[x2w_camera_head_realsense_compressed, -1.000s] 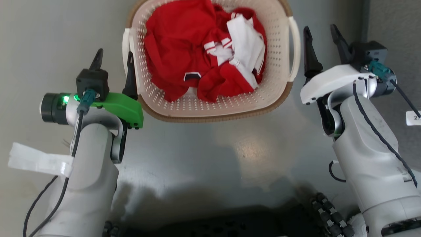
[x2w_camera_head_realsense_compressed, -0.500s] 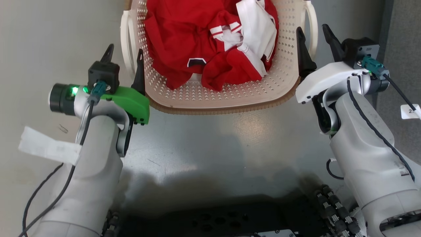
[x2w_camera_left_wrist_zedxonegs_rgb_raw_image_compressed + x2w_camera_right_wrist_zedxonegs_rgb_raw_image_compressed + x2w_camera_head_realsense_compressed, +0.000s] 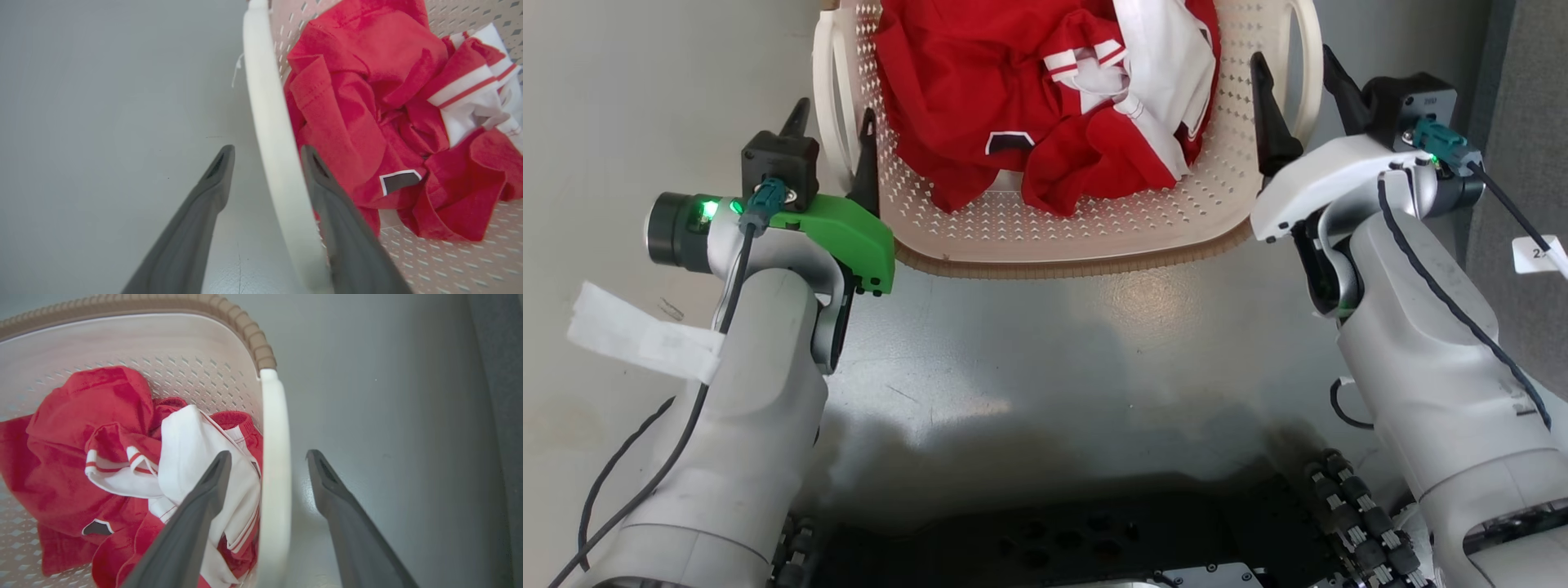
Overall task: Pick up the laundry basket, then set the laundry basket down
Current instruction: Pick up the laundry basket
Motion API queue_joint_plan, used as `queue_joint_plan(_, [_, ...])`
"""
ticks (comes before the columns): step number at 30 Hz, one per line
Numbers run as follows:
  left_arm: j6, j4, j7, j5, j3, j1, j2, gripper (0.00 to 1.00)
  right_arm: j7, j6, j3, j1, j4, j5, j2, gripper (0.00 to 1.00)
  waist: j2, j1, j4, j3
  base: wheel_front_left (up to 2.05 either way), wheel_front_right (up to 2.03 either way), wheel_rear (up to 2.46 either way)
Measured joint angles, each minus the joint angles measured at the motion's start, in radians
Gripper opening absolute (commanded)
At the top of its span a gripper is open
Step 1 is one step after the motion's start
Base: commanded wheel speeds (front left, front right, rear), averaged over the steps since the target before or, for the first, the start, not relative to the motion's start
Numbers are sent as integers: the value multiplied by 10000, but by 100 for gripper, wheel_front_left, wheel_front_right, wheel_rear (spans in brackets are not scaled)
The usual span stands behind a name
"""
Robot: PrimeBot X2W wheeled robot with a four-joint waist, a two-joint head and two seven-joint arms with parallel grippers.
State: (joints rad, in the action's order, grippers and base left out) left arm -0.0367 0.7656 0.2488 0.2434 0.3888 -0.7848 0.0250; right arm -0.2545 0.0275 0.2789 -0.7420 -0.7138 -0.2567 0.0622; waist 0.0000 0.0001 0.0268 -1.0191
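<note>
Both wide open: my left pincer point(image 3: 835, 114) straddles the left handle point(image 3: 269, 134) and my right pincer point(image 3: 1294, 59) straddles the right handle point(image 3: 274, 457). The laundry basket point(image 3: 1054, 237) sits on the floor point(image 3: 1045, 367), holding red clothes point(image 3: 964, 82). I should close both together, then lift level.

We see our right claw point(image 3: 268, 454) at 6 o'clock with its two dark fingers point(image 3: 192, 514) spread wide, straddling the white side handle point(image 3: 274, 416) of the laundry basket point(image 3: 184, 339) without touching it. The finger toward 7 o'clock lies inside the basket, over a white garment point(image 3: 192, 449). The finger toward 5 o'clock is outside, above the grey floor point(image 3: 388, 396). Crumpled red clothing point(image 3: 81, 408) fills the basket toward 9 o'clock. The brown woven rim point(image 3: 163, 304) curves across 12 o'clock and meets the handle's far end.
</note>
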Motion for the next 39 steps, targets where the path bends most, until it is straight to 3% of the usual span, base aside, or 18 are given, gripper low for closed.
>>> queue_joint_plan(1, [-2, 29, 2, 2, 10, -12, 2, 66, 0, 0, 33, -57, -21, -2, 0, 61, 0, 0, -4, -5, 0, 0, 0])
queue_joint_plan(2, [0, 50, 2, 15, 38, -35, -6, 49, 0, 0, 71, -108, -27, -13, 0, 44, 0, 0, -7, -9, 0, 0, 0])
queue_joint_plan(3, [-2, 65, 2, 52, 65, -71, -27, 40, 0, 0, 113, -155, -33, -35, 0, 34, 0, 0, -9, -11, 0, 0, 0])
queue_joint_plan(5, [-2, 111, 6, 92, 113, -161, -36, 0, 0, 0, 174, -226, -82, -105, 0, 6, 0, 0, -13, -14, 0, 0, 0])
queue_joint_plan(6, [-79, 171, 48, 259, 130, -254, -48, 0, 0, 2, 215, -281, -151, -180, 4, 0, 0, 0, -16, -12, 0, 0, 0])
queue_joint_plan(25, [-178, 353, 44, 702, 397, -309, -56, 0, 0, 19, 529, -339, -738, -635, -19, 0, 0, 0, 9, 543, 0, 0, 0])
queue_joint_plan(39, [-196, 917, 44, 1264, 616, 430, -107, 0, 2, -54, 901, -213, -1737, -1085, -111, 0, 0, 0, 65, 1817, 0, 0, 0])
